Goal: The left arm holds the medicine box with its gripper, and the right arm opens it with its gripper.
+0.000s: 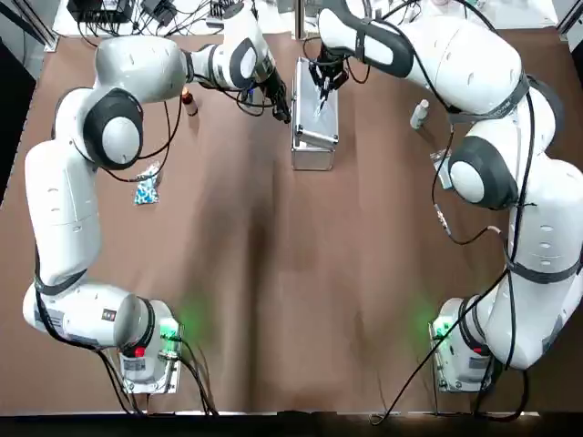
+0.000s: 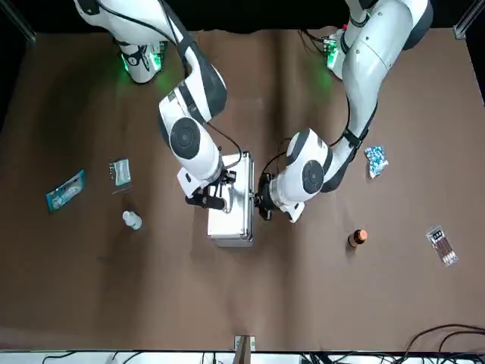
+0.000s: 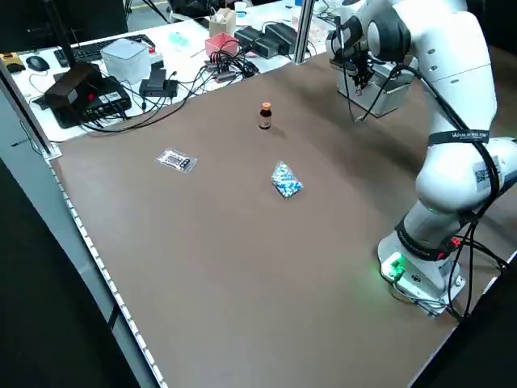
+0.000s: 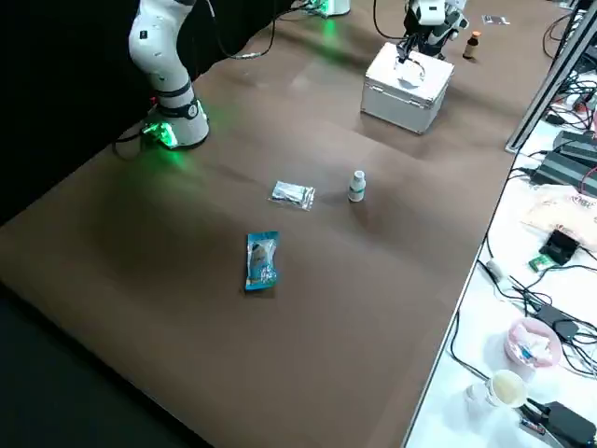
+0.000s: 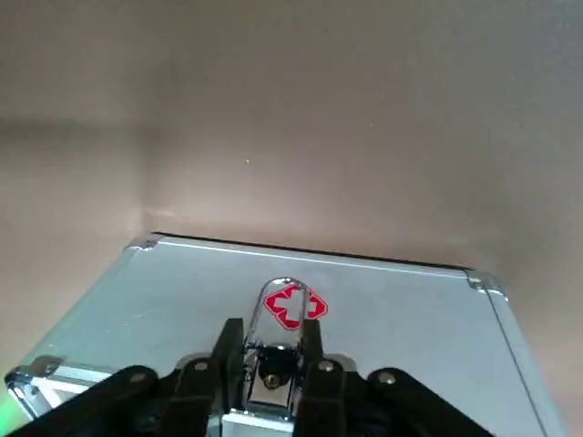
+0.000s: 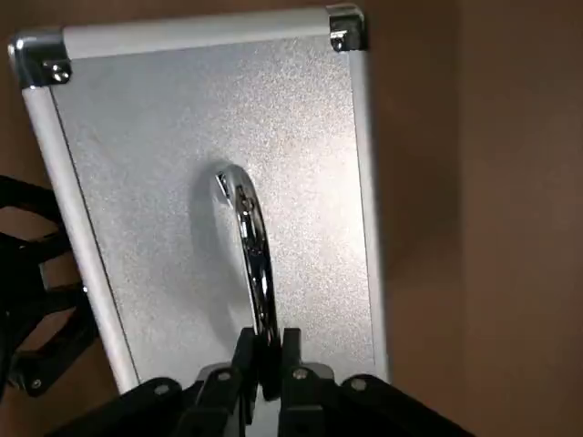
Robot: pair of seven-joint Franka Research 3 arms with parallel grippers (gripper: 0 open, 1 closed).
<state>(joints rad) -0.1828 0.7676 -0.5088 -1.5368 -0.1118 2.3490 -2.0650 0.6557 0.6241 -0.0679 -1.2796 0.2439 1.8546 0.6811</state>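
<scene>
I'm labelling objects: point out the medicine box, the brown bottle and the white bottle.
medicine box (image 1: 306, 127), top view, lid.
brown bottle (image 2: 355, 240), front view, body.
white bottle (image 2: 132, 221), front view, body.

Robotics lab, plainly: two white robot arms (image 1: 64, 209) mounted by green-lit bases (image 1: 150, 350) on a brown table (image 3: 242, 267), beside a white bench (image 4: 522, 271) cluttered with keyboard (image 3: 101, 44), mouse (image 3: 37, 62), black electronics box (image 3: 85, 90), power bricks (image 3: 275, 36) and tangled cables (image 3: 174, 95); aluminium frame post (image 3: 302, 32) rising at the table's far edge.
</scene>
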